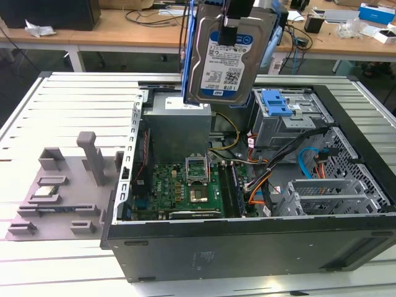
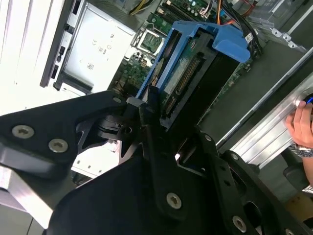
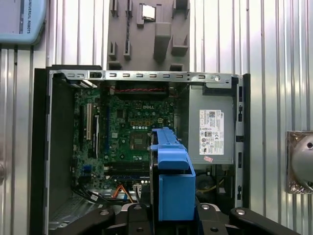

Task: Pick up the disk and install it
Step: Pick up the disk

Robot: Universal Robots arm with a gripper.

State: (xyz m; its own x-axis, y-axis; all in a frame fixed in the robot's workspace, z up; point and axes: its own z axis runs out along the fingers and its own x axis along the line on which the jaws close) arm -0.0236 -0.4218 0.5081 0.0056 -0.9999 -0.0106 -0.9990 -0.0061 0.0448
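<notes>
- One disk (image 1: pixel 226 59) hangs upright at the exterior view's top centre, above the open computer case (image 1: pixel 247 247).
- I see the fingers (image 2: pixel 154 156) clamped firmly on the disk.

Open computer case (image 1: pixel 247 250) on slatted metal table (image 1: pixel 74 99), grey parts fixture (image 1: pixel 69 168) beside it

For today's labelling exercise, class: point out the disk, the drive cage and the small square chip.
disk (image 1: pixel 226 65), exterior view, on its blue-and-white label.
drive cage (image 1: pixel 276 103), exterior view, on its blue latch.
chip (image 3: pixel 148 11), first wrist view, on its silver top.
</notes>
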